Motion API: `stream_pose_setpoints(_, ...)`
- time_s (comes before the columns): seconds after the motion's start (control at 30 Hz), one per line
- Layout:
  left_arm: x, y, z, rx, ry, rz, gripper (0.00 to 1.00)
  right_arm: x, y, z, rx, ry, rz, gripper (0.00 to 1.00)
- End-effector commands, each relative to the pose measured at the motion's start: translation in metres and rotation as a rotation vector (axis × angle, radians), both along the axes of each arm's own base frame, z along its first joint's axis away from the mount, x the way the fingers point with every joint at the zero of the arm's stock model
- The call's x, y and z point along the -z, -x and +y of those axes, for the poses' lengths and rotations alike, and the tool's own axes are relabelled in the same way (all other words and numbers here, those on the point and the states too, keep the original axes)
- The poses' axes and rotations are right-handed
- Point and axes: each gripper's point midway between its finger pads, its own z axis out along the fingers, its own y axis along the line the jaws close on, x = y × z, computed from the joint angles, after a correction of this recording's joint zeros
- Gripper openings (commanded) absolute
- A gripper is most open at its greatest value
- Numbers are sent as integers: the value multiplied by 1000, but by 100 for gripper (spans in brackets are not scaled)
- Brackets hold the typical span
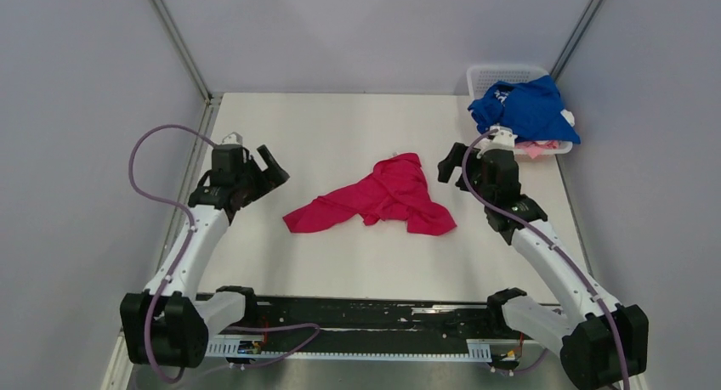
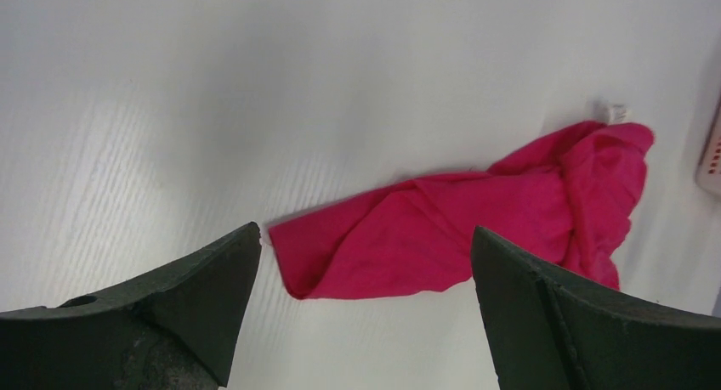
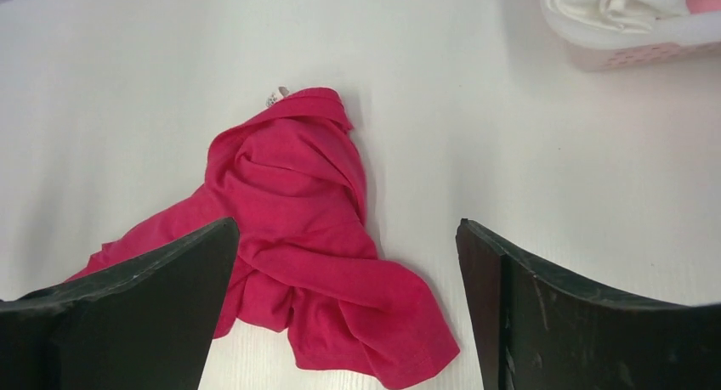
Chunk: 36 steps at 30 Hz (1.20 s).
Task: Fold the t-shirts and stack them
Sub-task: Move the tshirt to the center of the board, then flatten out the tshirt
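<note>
White tabletop (image 1: 340, 262) under grey walls, from above: a magenta-red t-shirt (image 1: 383, 199) lies crumpled mid-table. A blue t-shirt (image 1: 527, 108) heaps over the white basket (image 1: 502, 70) at the far right corner. The left gripper (image 1: 255, 155) and right gripper (image 1: 474, 152) flank the red shirt, jaws wide, holding nothing. Left wrist: the red shirt lies beyond parted fingers (image 2: 212, 279). Right wrist: the same shirt lies between spread fingers (image 3: 170, 271), with white cloth (image 3: 612, 3) in the basket.

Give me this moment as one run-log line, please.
magenta t-shirt crumpled on table; blue t-shirt atop basket; left gripper open; right gripper open
</note>
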Motion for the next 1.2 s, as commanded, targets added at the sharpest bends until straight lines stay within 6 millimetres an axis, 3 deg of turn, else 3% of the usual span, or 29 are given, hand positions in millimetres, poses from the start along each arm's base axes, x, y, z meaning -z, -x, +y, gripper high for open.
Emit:
stream_pose_setpoints(0.0, 55, 18, -23, 65, 39, 205, 100, -14, -2, 2, 13, -24, -24, 100)
stream_pose_setpoints(0.27, 115, 35, -39, 100, -41, 412, 100, 43, 22, 28, -129, -52, 220, 100)
stream_pose_setpoints(0.43, 137, 35, -50, 139, -44, 461, 96, 71, 30, 10, -19, -10, 325, 100)
stream_pose_setpoints(0.7, 162, 39, -77, 226, -61, 525, 80, 99, 49, -5, 103, -30, 411, 100)
stream_pose_setpoints(0.83, 170, 37, -91, 264, -78, 536, 54, 115, 57, -7, 155, -55, 459, 98)
stream_pose_setpoints(0.87, 169, 33, -92, 261, -84, 531, 39, 118, 59, -7, 162, -63, 471, 96)
stream_pose_setpoints(0.9, 170, 32, -92, 258, -88, 534, 30, 122, 60, -6, 162, -69, 485, 95)
stream_pose_setpoints(0.93, 168, 29, -91, 247, -100, 525, 10, 124, 61, -3, 157, -75, 497, 94)
stream_pose_setpoints(0.97, 166, 26, -90, 240, -105, 518, 4, 128, 62, -2, 150, -76, 512, 92)
stream_pose_setpoints(1.0, 163, 23, -88, 234, -115, 505, 0, 131, 63, -1, 148, -75, 523, 90)
stream_pose_setpoints(1.17, 139, 12, -89, 252, -121, 406, 0, 151, 65, 4, 131, -72, 586, 79)
